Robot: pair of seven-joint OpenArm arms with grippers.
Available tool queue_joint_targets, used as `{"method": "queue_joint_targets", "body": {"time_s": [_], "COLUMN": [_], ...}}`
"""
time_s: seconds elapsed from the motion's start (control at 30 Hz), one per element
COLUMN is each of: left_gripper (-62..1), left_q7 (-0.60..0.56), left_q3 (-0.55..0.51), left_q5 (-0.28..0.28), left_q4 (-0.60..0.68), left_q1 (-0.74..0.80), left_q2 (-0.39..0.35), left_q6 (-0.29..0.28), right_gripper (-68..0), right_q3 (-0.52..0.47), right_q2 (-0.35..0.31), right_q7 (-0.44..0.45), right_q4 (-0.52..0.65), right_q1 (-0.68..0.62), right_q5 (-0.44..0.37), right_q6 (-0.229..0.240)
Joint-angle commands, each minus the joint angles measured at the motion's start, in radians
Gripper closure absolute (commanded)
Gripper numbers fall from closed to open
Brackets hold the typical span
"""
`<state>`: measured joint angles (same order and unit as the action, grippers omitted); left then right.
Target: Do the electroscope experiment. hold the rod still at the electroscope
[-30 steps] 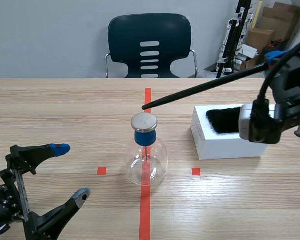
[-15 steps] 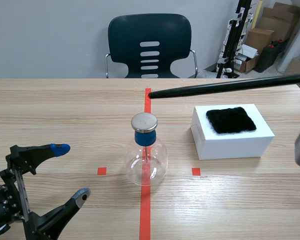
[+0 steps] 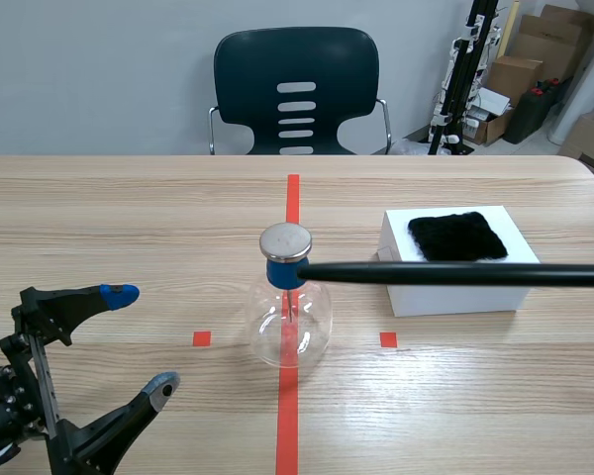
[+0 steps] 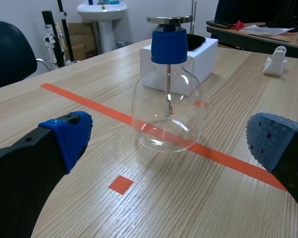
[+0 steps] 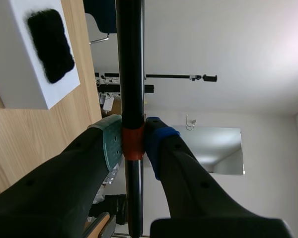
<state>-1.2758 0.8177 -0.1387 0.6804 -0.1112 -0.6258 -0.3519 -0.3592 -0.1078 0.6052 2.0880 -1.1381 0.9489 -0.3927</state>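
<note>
Rod (image 3: 455,274): smooth black, tip at glass electroscope (image 3: 290,319); right gripper (image 5: 134,143) clamps it, left gripper (image 3: 141,339) wide.

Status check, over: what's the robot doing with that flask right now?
Left tool open, short of electroscope. Right tool shut on rod. Rod level, tip at electroscope's blue collar. Nothing blocking; white box off beside.

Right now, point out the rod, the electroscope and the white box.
rod (image 3: 455,274), scene view, mid shaft.
electroscope (image 3: 285,242), scene view, metal top plate.
white box (image 3: 455,300), scene view, front wall.
</note>
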Motion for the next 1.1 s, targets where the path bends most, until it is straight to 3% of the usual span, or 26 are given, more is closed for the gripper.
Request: {"method": "queue_joint_targets", "body": {"time_s": [0.0,0.23,1.07], "left_gripper": [-62.3,-62.3,-62.3], "left_q7": [-0.014,-0.014,-0.014], "left_q3": [-0.006,-0.006,-0.006], "left_q5": [-0.006,-0.006,-0.006], "left_q4": [0.013,0.013,0.013], "left_q1": [0.0,0.0,0.0], "left_q2": [-0.003,-0.003,-0.003], "left_q6": [-0.002,-0.002,-0.002], "right_gripper": [-0.2,-0.2,-0.2], "right_q3": [-0.012,-0.049,-0.048], "right_q2": [0.009,0.07,0.08], "right_q7": [0.016,0.117,0.105], "right_q4": [0.013,0.011,0.011], "right_q1": [-0.019,-0.094,-0.094], "right_q5": [-0.017,-0.016,-0.018], "right_q6": [-0.012,-0.012,-0.011]}}
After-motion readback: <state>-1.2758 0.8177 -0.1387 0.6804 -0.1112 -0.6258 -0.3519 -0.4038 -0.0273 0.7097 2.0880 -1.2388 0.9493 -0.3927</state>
